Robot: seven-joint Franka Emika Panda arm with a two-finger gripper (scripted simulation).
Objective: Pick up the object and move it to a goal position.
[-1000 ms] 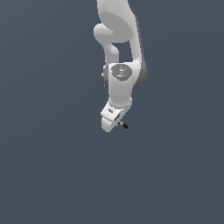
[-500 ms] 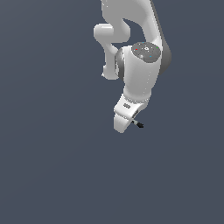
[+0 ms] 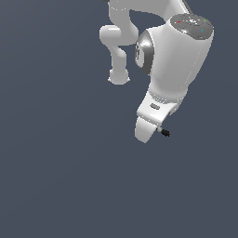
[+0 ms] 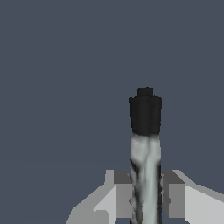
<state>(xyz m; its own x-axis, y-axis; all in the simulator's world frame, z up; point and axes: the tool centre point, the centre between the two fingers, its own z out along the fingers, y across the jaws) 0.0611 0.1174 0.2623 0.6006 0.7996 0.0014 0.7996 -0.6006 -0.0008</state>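
No containers anywhere in either view; only plain dark grey-blue ground behind everything. White gripper (image 3: 155,132) clenched on the stick (image 3: 164,133), fingers (image 4: 124,197) pressed against both flanks of its light grey part in the wrist view. Stick (image 4: 145,157) held between those fingers, black end jutting out past the fingertips, grey part running back between them. In the exterior view, only the short black tip and a sliver of grey peeking out from the gripper on the exterior view's right side, just beside the white hand's lower end. Arm (image 3: 179,60) bulky above the gripper, rising to the top edge of that view. Open, featureless room below the gripper and to both sides of it. Whether the stick hangs above a surface or rests on one: cannot tell.
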